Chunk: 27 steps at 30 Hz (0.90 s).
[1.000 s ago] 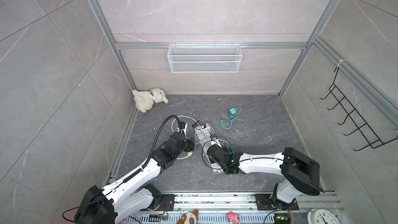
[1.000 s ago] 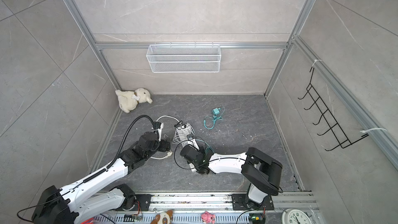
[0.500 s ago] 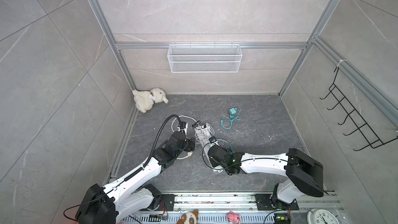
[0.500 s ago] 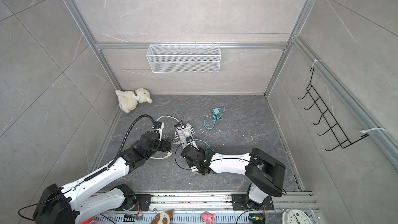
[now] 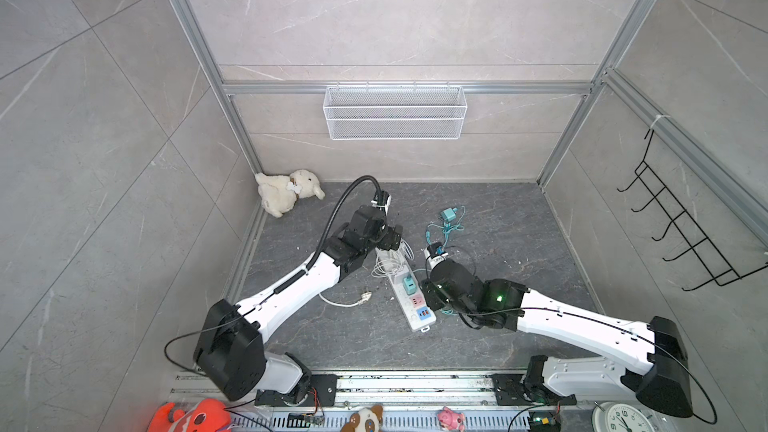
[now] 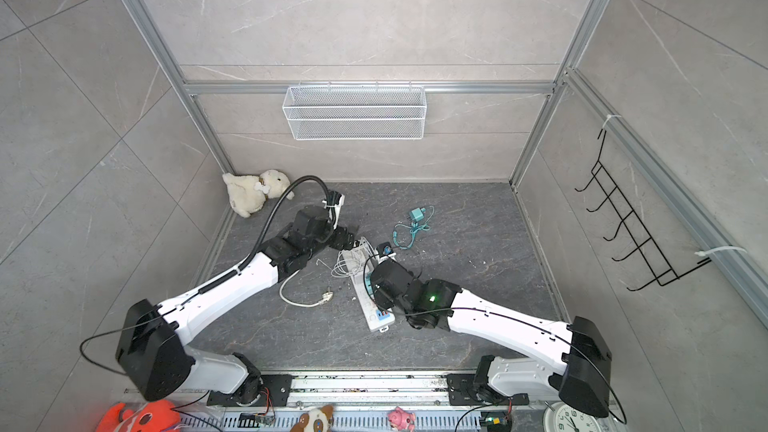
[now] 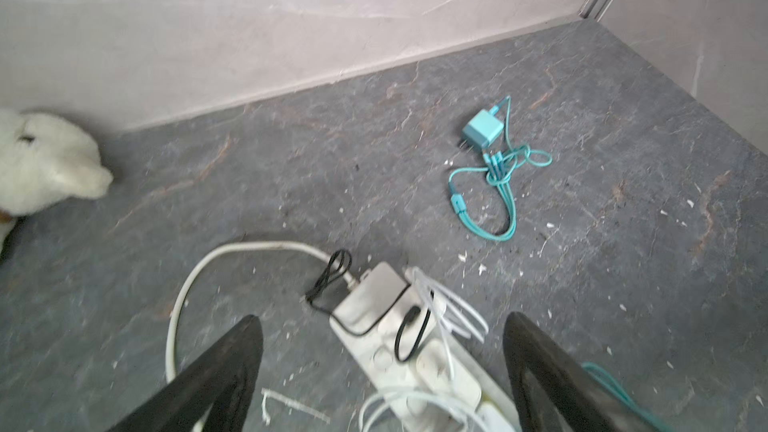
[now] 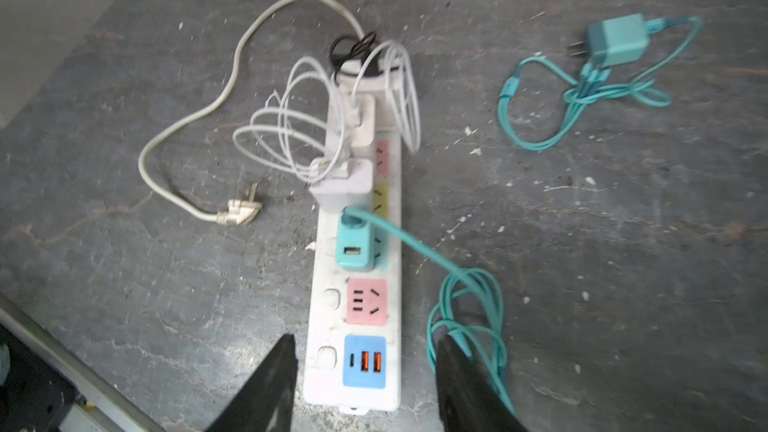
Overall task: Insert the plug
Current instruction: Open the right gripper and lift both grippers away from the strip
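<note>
A teal plug-in charger (image 8: pixel 353 243) sat pushed into a middle socket of a long white power strip (image 8: pixel 328 326) with pink, yellow and blue socket panels. The right end effector (image 8: pixel 365 340) hovered over the strip's blue USB end, spread apart and holding nothing. The left end effector (image 7: pixel 381 320) hung over the opposite, cord end of the strip, spread wide and also empty.

The insertion looked finished, with both arms at the letting-go stage. The next move probably called for backing straight away without snagging the charger's teal cable (image 8: pixel 457 276) or the loose white cable loops (image 8: pixel 286 118). A second teal charger (image 5: pixel 448 214) lay unplugged farther back.

Everything rested on a dark grey stone-patterned surface (image 5: pixel 519 251) flecked with white crumbs, walled by pale grey tiles. A white wire mesh basket (image 5: pixel 395 112) hung on the back wall, a black wire hook rack (image 5: pixel 685 213) hung on the right wall, and a white plush toy (image 5: pixel 286 195) lay in the back left corner.
</note>
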{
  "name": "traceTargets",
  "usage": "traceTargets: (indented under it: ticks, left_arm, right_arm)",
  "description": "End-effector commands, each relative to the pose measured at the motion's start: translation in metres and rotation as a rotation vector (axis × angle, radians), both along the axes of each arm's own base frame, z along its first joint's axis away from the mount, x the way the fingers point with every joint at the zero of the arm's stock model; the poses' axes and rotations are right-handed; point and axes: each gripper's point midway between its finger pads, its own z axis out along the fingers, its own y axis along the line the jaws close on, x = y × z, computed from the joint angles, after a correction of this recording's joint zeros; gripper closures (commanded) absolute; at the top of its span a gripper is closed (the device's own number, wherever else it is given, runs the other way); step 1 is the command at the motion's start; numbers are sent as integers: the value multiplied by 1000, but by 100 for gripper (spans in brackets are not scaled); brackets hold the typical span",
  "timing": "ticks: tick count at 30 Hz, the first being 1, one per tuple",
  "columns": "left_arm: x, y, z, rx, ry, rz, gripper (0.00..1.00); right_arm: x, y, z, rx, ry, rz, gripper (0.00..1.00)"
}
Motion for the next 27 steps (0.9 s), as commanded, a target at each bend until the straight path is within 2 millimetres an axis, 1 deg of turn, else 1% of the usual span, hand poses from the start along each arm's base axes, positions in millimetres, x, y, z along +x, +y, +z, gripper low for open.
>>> traceTargets:
  ticks: [1,4,6,7,9,13,16,20,24,25,27]
  left_arm:
    - [23,-28,7,36,-22,-95,7]
    - [42,-55,8,37,-24,-160,8]
    - [53,-73,8,15,-35,-221,8]
    - [57,-82,6,7,-37,-253,7]
    - [65,-104,0,-1,-36,-338,8]
    - [80,-131,-23,15,17,-465,7]
    - [93,-141,-39,-3,53,-521,8]
    - [109,-144,-55,-46,88,-556,8]
    - [113,-143,-68,-34,114,-549,8]
    - [112,-141,-72,-35,119,-543,8]
    - [112,-136,-74,-41,124,-526,8]
  right_arm:
    - [18,-35,12,-41,18,-96,43]
    - [44,-53,18,-37,21,-161,43]
    - [63,-63,13,-35,44,-209,42]
    - [72,-65,10,-27,58,-218,42]
    - [95,-73,3,-6,82,-271,42]
    - [134,-90,-11,75,129,-357,42]
    - [159,-102,-20,141,160,-398,42]
    - [191,-114,-40,207,205,-443,42]
    - [225,-121,-62,242,230,-492,42]
    - [236,-122,-70,240,235,-506,42]
    - [252,-123,-78,243,240,-519,43]
